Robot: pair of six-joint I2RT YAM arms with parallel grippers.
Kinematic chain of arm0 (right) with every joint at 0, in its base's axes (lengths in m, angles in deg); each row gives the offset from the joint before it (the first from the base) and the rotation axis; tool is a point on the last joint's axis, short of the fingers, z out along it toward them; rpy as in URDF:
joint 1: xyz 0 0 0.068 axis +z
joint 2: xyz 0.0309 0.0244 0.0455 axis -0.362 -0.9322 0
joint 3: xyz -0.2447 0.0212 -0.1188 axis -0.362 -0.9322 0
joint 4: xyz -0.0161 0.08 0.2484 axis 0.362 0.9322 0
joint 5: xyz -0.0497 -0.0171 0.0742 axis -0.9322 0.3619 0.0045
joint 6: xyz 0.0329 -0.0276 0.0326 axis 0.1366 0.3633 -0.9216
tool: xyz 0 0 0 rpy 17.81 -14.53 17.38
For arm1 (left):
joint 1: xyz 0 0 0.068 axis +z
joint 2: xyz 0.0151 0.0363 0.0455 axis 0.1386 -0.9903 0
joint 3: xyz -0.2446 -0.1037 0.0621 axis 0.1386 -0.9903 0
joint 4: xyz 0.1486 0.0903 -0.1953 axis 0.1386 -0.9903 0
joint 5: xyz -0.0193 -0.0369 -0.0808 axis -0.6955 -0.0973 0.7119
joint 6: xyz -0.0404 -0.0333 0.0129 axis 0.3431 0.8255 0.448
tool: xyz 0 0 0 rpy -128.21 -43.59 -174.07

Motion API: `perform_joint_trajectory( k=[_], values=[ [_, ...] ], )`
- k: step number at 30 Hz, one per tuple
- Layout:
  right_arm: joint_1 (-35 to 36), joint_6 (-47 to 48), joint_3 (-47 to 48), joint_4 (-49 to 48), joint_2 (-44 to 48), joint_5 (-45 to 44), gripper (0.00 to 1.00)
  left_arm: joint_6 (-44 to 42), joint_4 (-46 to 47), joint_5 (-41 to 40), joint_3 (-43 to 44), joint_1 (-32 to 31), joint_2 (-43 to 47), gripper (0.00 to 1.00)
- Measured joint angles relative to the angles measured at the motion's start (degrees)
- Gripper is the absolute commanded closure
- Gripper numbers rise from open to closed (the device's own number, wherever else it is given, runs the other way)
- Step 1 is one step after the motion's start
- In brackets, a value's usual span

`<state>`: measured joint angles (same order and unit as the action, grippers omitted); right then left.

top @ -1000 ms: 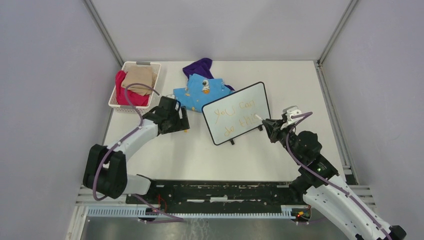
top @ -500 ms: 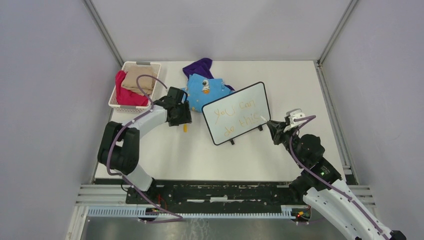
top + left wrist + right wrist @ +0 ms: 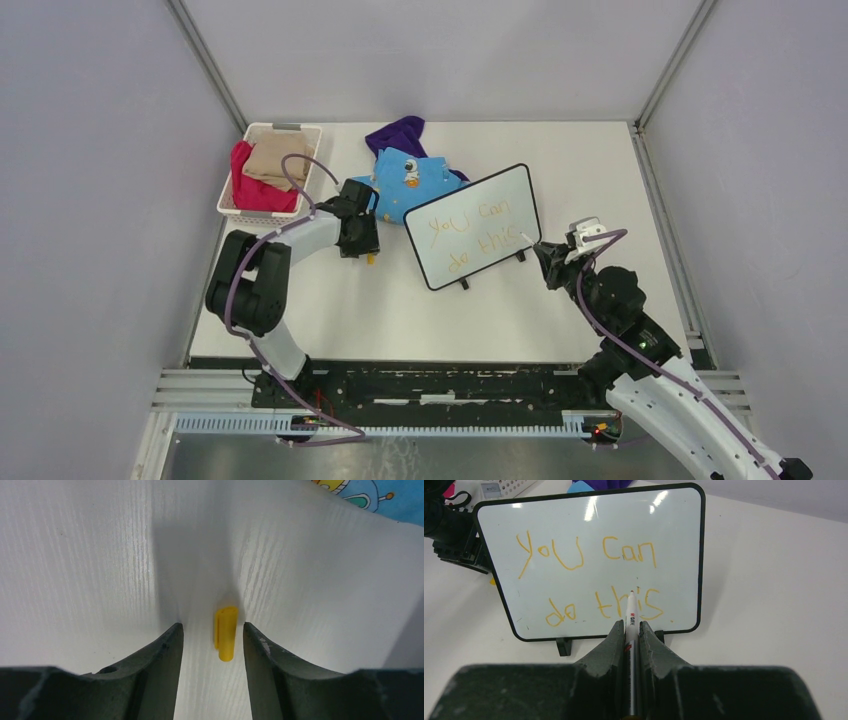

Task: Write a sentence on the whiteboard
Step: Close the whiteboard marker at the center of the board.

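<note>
The whiteboard [image 3: 472,226] [image 3: 589,530] stands tilted on its black feet at mid-table. On it the sentence [image 3: 574,555] reads "you can do this" in orange-yellow, in two lines. My right gripper [image 3: 630,625] [image 3: 545,258] is shut on a white marker [image 3: 631,612]. The marker's tip points at the board's lower right, just off its surface. My left gripper [image 3: 213,627] [image 3: 358,245] hangs low over the table left of the board. Its fingers [image 3: 170,650] stand open on either side of a small yellow marker cap [image 3: 225,632] and do not touch it.
A white basket [image 3: 232,205] with red and tan cloth sits at the back left. A blue printed shirt [image 3: 400,180] [image 3: 385,500] and a purple cloth [image 3: 397,133] lie behind the board, close to my left gripper. Frame posts stand at both back corners.
My left arm came down to the yellow cap and its jaws narrowed around it. My right gripper drew the marker slightly back from the board.
</note>
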<state>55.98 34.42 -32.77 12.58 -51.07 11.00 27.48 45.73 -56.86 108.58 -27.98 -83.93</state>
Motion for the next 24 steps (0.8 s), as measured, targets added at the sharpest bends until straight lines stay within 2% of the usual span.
perform_joint_trajectory(
  k=[15,24],
  values=[
    [0.0,-0.04,0.02,-0.02,-0.52,0.13,1.0,0.0,0.13,-0.74,0.85,-0.42,-1.44,0.57],
    [0.0,-0.04,0.72,0.09,-0.42,-0.11,1.0,0.0,-0.15,-3.89,1.77,-3.48,-2.38,0.59]
  ],
)
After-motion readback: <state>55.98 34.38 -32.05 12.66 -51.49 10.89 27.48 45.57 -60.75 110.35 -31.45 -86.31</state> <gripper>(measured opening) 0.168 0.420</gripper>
